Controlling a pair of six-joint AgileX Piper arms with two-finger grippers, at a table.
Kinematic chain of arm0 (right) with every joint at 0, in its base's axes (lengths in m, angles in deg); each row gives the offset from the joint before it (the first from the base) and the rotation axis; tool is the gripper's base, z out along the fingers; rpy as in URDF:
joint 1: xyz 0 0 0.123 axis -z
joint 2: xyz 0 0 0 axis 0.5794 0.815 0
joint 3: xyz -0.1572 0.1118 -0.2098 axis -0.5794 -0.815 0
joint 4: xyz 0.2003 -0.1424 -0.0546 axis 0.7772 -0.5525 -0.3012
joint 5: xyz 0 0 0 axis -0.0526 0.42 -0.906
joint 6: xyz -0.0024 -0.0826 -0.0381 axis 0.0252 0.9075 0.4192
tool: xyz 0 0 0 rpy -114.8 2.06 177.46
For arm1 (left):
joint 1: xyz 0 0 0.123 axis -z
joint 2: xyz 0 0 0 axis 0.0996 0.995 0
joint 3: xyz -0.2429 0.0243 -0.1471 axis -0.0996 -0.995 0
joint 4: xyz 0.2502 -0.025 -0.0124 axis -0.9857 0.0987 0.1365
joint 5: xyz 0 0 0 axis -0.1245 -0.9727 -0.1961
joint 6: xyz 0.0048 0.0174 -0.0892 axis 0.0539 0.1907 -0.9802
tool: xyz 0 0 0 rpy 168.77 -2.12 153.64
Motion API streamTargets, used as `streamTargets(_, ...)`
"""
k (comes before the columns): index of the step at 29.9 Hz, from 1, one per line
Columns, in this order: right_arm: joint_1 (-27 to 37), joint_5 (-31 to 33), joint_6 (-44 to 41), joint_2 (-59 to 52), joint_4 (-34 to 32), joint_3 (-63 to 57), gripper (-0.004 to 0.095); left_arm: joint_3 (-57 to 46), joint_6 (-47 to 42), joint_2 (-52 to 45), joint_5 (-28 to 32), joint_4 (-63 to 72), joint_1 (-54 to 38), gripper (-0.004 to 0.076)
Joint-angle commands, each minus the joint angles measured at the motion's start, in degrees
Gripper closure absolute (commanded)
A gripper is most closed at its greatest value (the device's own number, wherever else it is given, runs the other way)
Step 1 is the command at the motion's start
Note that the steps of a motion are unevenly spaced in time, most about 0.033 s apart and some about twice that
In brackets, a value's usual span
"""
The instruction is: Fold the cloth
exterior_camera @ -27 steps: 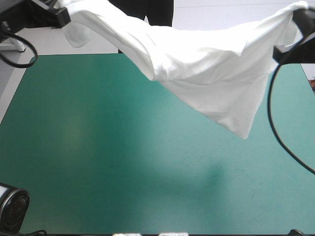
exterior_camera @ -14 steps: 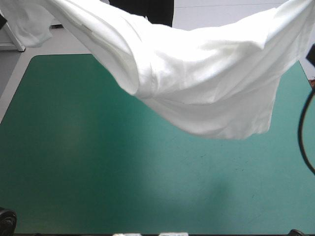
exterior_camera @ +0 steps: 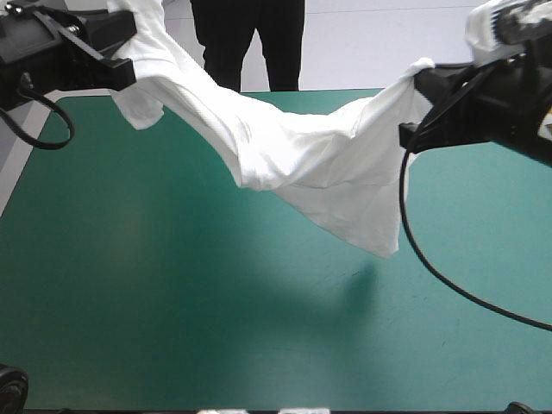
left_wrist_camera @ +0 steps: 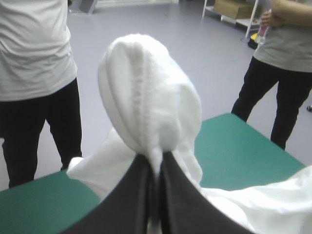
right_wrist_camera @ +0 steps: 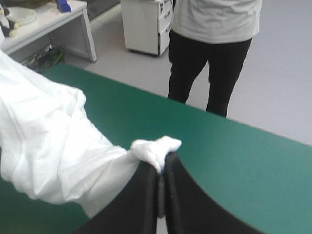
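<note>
So the white short-sleeved T-shirt (exterior_camera: 319, 164) hangs like a hammock over the far half of the teal-green tabletop (exterior_camera: 172, 310), with its long axis running left to right between the arms. The left pincer (left_wrist_camera: 157, 163) is clamped tight on a bunched hem. The right pincer (right_wrist_camera: 161, 161) is pinching a small wad the same way. The lowest corner droops nearer the right arm and looks clear of the tabletop.
</note>
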Motion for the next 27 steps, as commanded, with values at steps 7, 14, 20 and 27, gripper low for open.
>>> streamTargets(7,0.4,-2.5,-3.8,-2.0,-1.3,-12.9,0.0925,-21.2,1.7,-4.4,-1.1,-0.2,0.3,0.0734)
streamTargets(14,0.4,-10.5,-9.2,-0.5,-13.6,-27.4,0.0926,-39.6,1.8,-2.6,10.4,-5.3,0.3,0.0734)
streamTargets(20,5.0,-18.2,-9.7,6.4,-11.2,-36.6,0.0926,-45.4,1.7,4.3,13.9,-5.5,0.3,0.0734)
streamTargets(27,12.0,-25.0,-7.7,15.8,-4.2,-38.0,0.0925,-45.4,1.7,12.2,18.0,-5.9,0.3,0.0734)
